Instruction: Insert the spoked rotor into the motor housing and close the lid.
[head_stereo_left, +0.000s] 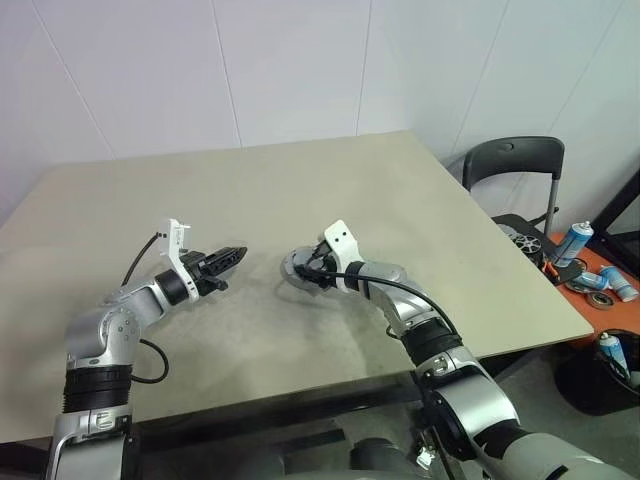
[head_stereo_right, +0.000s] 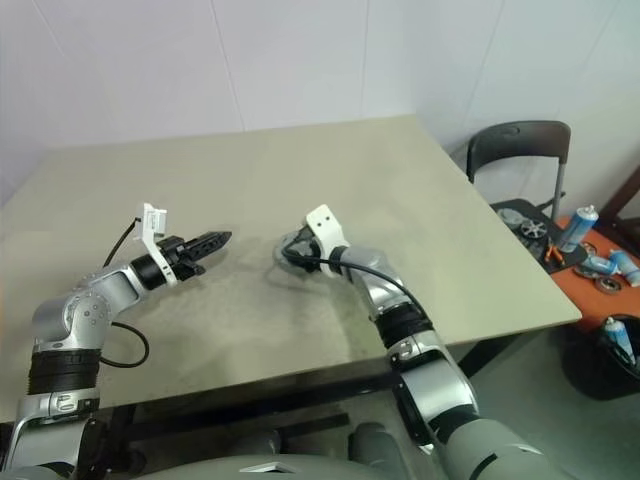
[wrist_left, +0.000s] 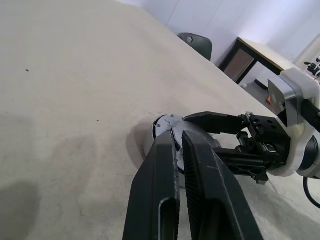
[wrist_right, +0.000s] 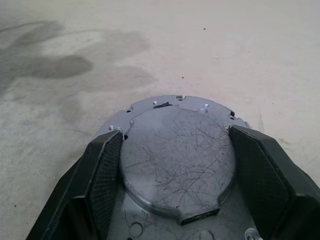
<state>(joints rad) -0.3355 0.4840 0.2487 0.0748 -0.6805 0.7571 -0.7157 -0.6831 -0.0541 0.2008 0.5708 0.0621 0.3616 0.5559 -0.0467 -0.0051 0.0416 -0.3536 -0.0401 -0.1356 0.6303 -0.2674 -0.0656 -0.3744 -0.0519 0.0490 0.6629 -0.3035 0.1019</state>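
Left eye view: the right claw (head_stereo_left: 303, 272) sits near the middle of the desk (head_stereo_left: 300, 190), its two fingers spread wide to either side of the lid (head_stereo_left: 296, 264), a grey round cap tilted between them. The left claw (head_stereo_left: 238, 253) hovers at about 9 o'clock from the lid, its fingers pressed together and holding nothing, tip aimed toward the lid and clearly apart from it. Bare desk runs from 10 through 2 o'clock out to the far edge against the wall. A black chair (head_stereo_left: 515, 170) stands off the desk's right edge, at about 2 o'clock from the lid.

Right eye view: the same layout. The lid lies well inside every edge of the desk; the near edge at 6 o'clock is the closest one.

Left wrist view: the left claw's fingers (wrist_left: 160, 200) are closed with only a thin slit between them. Past their tips the lid's rim (wrist_left: 165, 125) shows on the desk, with the right claw's upper finger (wrist_left: 215, 121) reaching over it.

Right wrist view: the scratched grey lid (wrist_right: 177, 155) lies between the two black fingers (wrist_right: 102, 175), set on a wider flat base with small screws. Each pad stands right at the lid's edge; whether they press on it cannot be told. Open desk lies beyond the lid at 12 o'clock.
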